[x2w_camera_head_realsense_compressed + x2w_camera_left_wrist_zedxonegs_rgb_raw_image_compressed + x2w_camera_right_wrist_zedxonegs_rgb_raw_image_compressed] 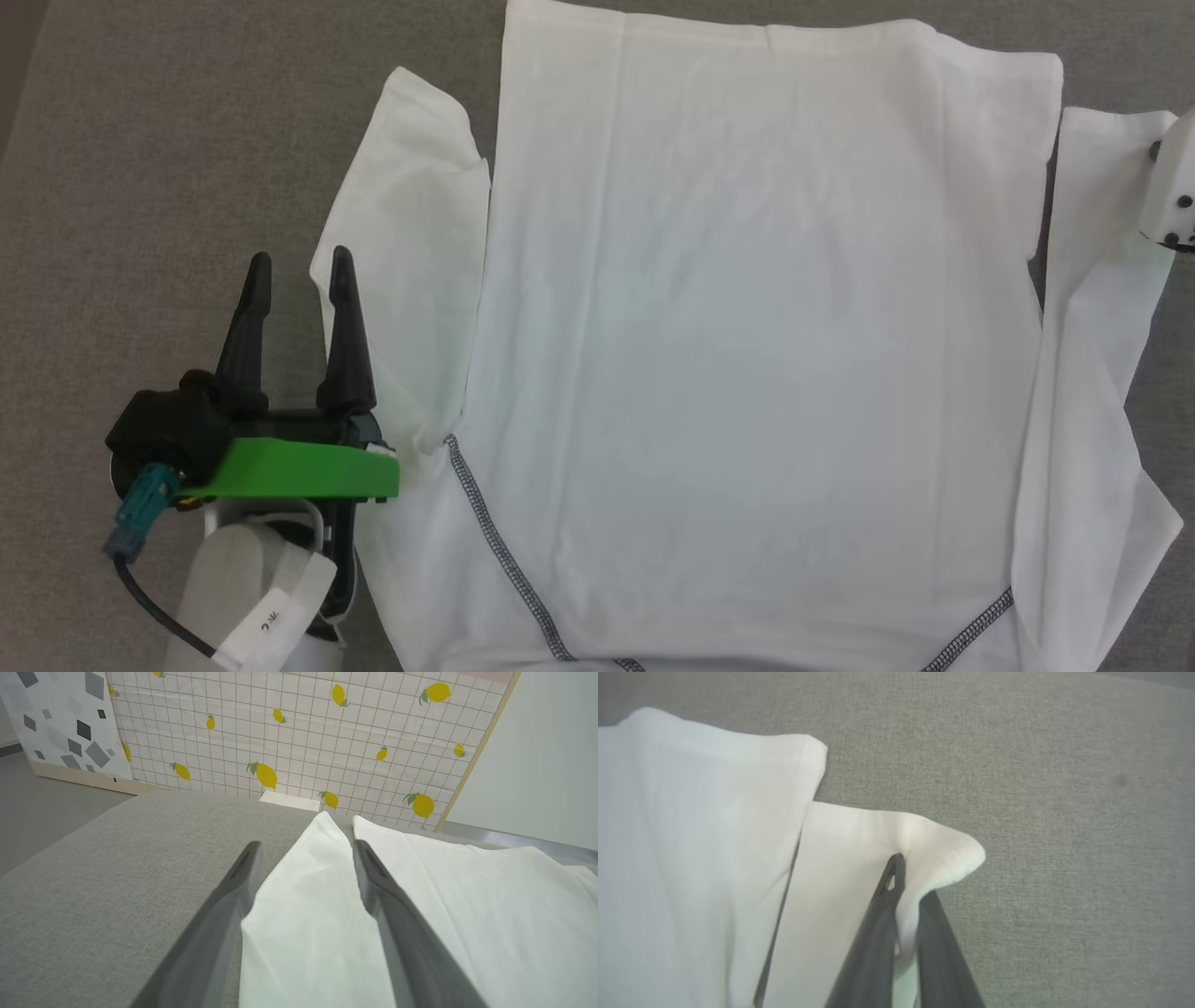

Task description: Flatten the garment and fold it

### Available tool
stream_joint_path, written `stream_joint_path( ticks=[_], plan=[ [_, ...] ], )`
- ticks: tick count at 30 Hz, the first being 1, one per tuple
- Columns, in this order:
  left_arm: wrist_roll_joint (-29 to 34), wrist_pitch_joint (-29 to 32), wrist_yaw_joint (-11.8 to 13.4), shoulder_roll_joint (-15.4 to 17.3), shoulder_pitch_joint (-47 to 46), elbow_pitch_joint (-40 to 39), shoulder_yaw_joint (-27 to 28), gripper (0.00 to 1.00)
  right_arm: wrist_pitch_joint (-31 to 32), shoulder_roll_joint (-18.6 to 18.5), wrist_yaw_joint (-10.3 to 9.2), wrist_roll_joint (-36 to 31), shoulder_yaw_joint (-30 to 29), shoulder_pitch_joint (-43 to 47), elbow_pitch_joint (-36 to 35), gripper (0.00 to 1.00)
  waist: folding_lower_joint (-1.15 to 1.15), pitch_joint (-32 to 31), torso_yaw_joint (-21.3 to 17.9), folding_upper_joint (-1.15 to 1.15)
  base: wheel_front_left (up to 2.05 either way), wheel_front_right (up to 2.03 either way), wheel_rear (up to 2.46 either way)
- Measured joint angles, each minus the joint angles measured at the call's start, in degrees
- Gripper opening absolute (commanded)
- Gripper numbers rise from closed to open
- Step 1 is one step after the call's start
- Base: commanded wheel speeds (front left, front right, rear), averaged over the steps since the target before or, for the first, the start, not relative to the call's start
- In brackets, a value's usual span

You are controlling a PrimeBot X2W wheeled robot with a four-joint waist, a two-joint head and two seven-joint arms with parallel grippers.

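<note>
On the grey cloth (pixel 140 140) the shirt (pixel 747 327) lay spread flat, both sleeves out; flattening looked nearly done to me, and no fold was made yet; my right gripper (pixel 908 882) was pinched shut on the corner of the right sleeve (pixel 859 844), angled down on it; my left gripper (pixel 301 257) sat raised, jaws wide, fingers either side of the left sleeve (pixel 401 233) edge, holding nothing.

I see a white shirt (pixel 747 327) with dark grey flecked stitching (pixel 495 532) on a plain grey woven surface (pixel 140 187). My left gripper (pixel 301 261) has black fingers (pixel 347 345), a bright green bracket (pixel 299 467) and a teal plug (pixel 140 509). One wall panel (pixel 303 732) is white with a thin reddish grid and yellow lemons, the board (pixel 60 723) beside it white with grey diamonds.
</note>
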Motion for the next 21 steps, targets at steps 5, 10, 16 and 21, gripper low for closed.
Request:
stream_joint_path(
  ticks=[5, 10, 16, 21],
  plan=[
    [0.2, 0.0, -0.4, -0.1, 1.0, 1.0, 1.2, 1.00, -1.6, -2.3, 0.00, 1.7, -2.5, 2.6, -1.7, 0.00, 0.00, -3.1, -0.5, 0.00, 0.00, 0.00, 0.00],
    [0.3, 0.0, -0.7, -0.3, 3.6, 1.4, 2.3, 1.00, -1.1, -4.3, -0.01, 6.0, -0.2, 5.6, -7.5, 0.00, 0.00, -7.0, -1.1, 0.00, 0.00, 0.00, 0.00],
    [0.3, 0.0, -1.0, -0.4, 6.9, 1.6, 3.6, 1.00, 2.9, -6.8, -0.01, 14.2, 10.2, 10.7, -19.8, 0.00, -0.01, -12.5, -1.8, 0.00, 0.00, 0.00, 0.00],
    [0.3, 0.0, -1.1, -0.4, 8.9, 1.4, 4.5, 1.00, 6.9, -6.3, -0.01, 20.5, 17.7, 12.9, -29.0, 0.00, -0.01, -16.4, -2.1, 0.00, 0.00, 0.00, 0.00]
  ],
)
